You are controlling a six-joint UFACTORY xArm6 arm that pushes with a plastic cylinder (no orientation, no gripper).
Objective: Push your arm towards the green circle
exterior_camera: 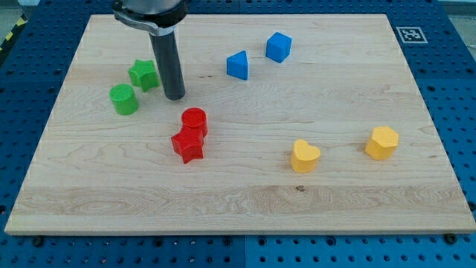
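Observation:
The green circle (124, 99) is a short cylinder at the board's left side. A green star (143, 74) sits just up and right of it, nearly touching. My tip (174, 97) rests on the board to the right of both, close beside the green star and about a block's width from the green circle. The dark rod rises from the tip to the view's top.
A red cylinder (194, 120) and a red star (187, 146) touch each other below the tip. A blue triangle (238, 65) and a blue cube (279, 47) lie at upper middle. Two yellow blocks (305, 156) (381, 142) lie at lower right. The wooden board (238, 201) sits on a blue pegboard.

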